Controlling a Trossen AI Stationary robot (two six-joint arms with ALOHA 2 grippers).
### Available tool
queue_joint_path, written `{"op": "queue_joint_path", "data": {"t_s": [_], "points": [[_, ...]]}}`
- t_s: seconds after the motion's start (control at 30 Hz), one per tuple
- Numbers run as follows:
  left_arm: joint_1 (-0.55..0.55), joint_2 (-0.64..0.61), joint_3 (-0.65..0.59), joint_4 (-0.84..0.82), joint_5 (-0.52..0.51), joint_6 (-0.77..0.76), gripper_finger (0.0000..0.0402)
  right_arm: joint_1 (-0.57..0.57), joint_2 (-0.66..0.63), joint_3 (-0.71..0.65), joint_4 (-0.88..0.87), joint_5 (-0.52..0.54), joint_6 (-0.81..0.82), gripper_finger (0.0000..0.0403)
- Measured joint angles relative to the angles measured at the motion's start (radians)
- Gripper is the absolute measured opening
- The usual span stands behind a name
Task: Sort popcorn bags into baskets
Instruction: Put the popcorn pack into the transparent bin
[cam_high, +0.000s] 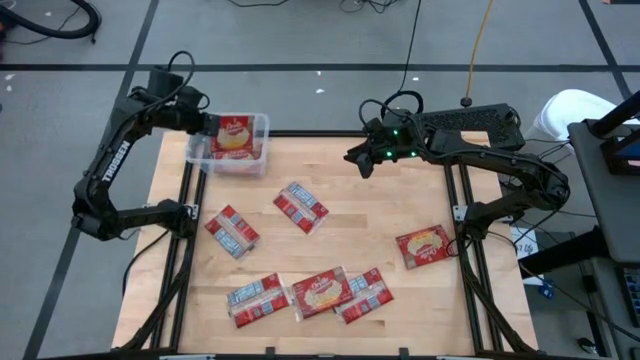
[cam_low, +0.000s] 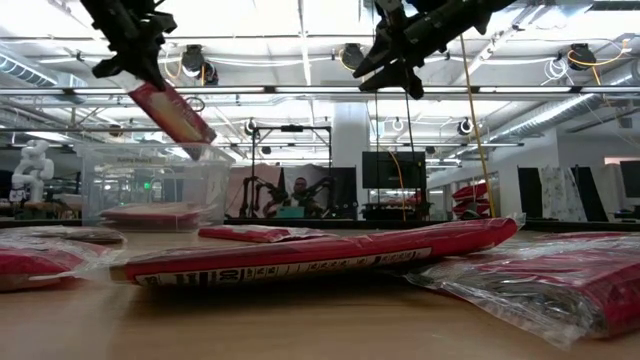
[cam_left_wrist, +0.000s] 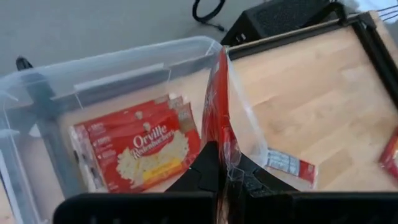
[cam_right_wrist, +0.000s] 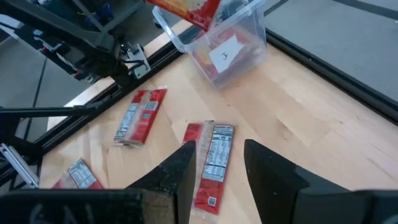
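Popcorn bag (cam_high: 234, 133) hanging over the basket (cam_high: 258, 160) at the table's far left corner!

Left gripper (cam_high: 212, 124) is clamped tight on that red packet, tilted above the clear tub, where more bags (cam_left_wrist: 140, 149) already lie. Right gripper (cam_high: 361, 160) hovers mid-table at the far edge, fingers partly apart, holding nothing. Six bags lie scattered on the table (cam_high: 380, 200).

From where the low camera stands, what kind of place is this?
Probably a robotics lab or workshop: beyond the wooden table are exposed ceiling pipes, another robot arm rig with a person behind it, and dark monitors.
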Motion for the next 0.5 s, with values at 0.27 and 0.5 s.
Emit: {"op": "queue_joint_path", "data": {"t_s": [0.27,0.5], "points": [[-0.022,0.097,0.001,-0.034,-0.035,0.05,0.0004,0.0,0.0,0.0,0.002,0.0,-0.015,0.013],[-0.022,0.213,0.001,-0.049,-0.034,0.052,0.001,0.004,0.0,0.0,0.001,0.0,-0.019,0.013]]}}
